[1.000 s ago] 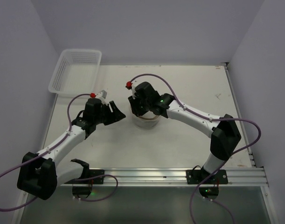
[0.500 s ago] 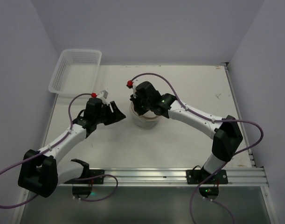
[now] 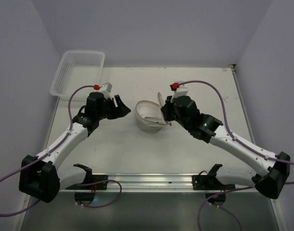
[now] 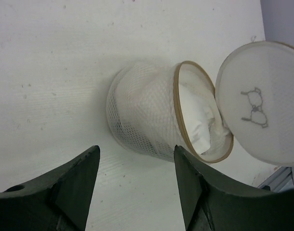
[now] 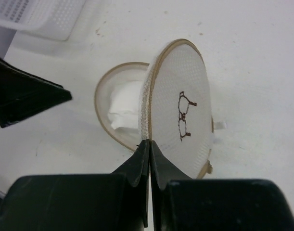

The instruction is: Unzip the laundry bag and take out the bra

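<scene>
— The right arm has swung out to the right since a second ago, and the lid (image 5: 180,110) has come up with it.

— Yes. From here the right end effector (image 5: 149,144) is clamped tight on the lid's tan rim. It holds the lid on edge beside the opening, with the small bra icon facing away from the opening.

— And the left one?

— The left end effector (image 4: 137,159) has its fingers spread wide and grips nothing. It hangs just beside the laundry bag (image 4: 142,120), not touching it.

— Where is the bag?

— On the desk (image 3: 185,149), about the middle, between the two end effectors. Its mouth gapes open, and the bra (image 4: 197,118) lies crumpled and white inside.

— Farther back?

— The white lattice basket (image 3: 78,72) sits at the far left corner, well apart from the bag.
</scene>
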